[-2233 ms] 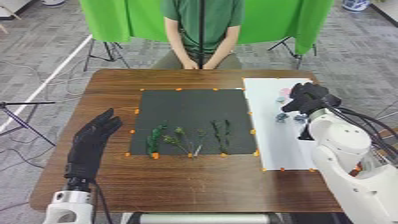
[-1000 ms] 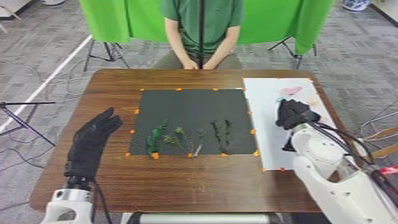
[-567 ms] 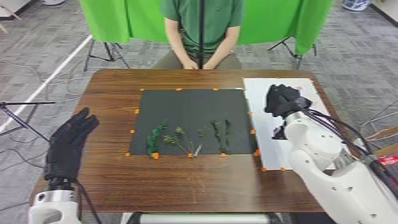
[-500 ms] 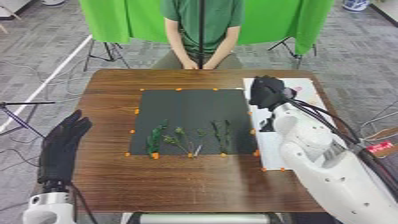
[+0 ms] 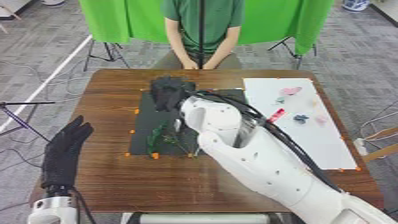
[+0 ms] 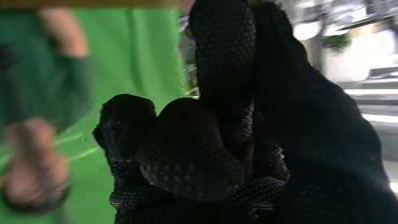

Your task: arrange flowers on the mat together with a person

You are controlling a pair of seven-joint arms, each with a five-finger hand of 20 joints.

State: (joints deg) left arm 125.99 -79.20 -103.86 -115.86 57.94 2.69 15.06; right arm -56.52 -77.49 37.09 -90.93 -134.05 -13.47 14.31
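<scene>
My right hand [image 5: 171, 93] is above the far left part of the black mat [image 5: 147, 120]. In the right wrist view, my right hand [image 6: 191, 155] has curled fingers; nothing held can be made out among them. A leafy green stem [image 5: 155, 139] and a budded stem [image 5: 176, 142] lie on the mat's near part, while my right forearm covers its right side. On the white sheet [image 5: 306, 150] are a pink flower [image 5: 291, 91], a small teal one [image 5: 280, 100], a dark blue one [image 5: 300, 119] and a pale pink one [image 5: 322, 120]. My left hand [image 5: 64, 152] is open, left of the mat.
The brown table [image 5: 169, 187] runs around the mat and sheet. Orange tape pieces [image 5: 155, 156] mark the mat's edges. My right arm [image 5: 258, 167] crosses from the near right corner over the mat.
My right hand has swung left from the white sheet to over the mat, uncovering flowers on the sheet and covering stems at the mat's right. My left hand has shifted left and nearer.
</scene>
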